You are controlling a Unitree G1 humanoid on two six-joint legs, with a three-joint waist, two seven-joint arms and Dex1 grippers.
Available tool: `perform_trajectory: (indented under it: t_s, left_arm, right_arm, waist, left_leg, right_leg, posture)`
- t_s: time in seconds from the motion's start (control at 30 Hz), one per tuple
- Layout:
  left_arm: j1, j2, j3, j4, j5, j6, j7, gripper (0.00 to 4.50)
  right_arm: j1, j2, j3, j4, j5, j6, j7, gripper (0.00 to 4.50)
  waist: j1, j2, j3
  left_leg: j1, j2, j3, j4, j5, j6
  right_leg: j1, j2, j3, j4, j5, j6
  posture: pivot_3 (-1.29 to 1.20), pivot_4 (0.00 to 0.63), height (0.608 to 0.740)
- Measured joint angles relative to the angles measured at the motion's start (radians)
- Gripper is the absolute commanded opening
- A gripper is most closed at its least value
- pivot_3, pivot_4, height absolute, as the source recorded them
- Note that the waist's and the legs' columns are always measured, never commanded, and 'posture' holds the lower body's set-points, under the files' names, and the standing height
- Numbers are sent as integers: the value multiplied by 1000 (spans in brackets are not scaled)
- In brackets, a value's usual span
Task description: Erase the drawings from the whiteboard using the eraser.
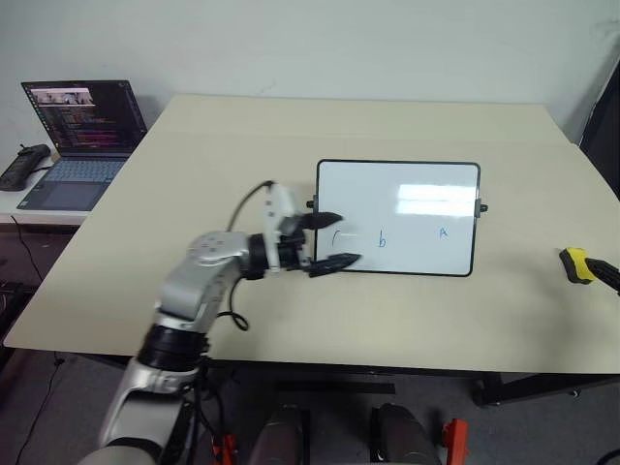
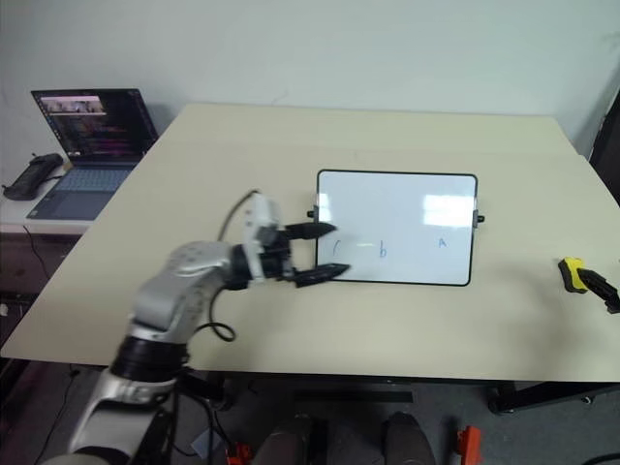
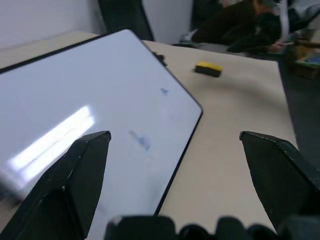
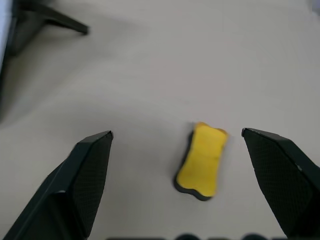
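Yellow eraser (image 4: 202, 161) lies free – both claws apart | laptop (image 1: 79, 140) off-table, left

An open laptop (image 1: 79, 140) sits left of the beige table (image 1: 242, 145).

The right claw (image 4: 177, 187), its two black fingers (image 4: 85, 180) spread wide, hovers over the beige table (image 4: 200, 65), where the yellow eraser (image 4: 202, 160) with its dark underside lies untouched between them, nearer one finger.
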Motion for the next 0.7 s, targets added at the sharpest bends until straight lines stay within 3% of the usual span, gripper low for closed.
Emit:
perform_trajectory:
  t_s: [0.13,0.33,0.7]
  left_arm:
    - [-114,-180,-136,203,142,-125,52,4500]
    - [-231,-366,-191,406,221,-235,85,4500]
    - [-208,-401,-223,451,275,-264,65,4500]
  right_arm:
    - [-71,7,16,109,-33,11,-97,4479]
    - [-214,7,25,261,-32,30,-131,4479]
    - [-457,33,159,503,-86,35,-107,4479]
  waist:
    - [-5,0,0]
    - [-15,0,0]
    - [-18,1,-1]
  left_leg:
    - [1,-1,3,1,0,0]
    - [3,1,10,0,-1,2]
    - [5,0,16,0,-2,3]
  right_leg:
    - [0,0,3,0,-1,3]
    - [-1,3,11,0,-2,6]
    - [-2,3,17,0,-1,8]
  posture:
    - [0,150,740]
    - [0,150,740]
    - [0,150,740]
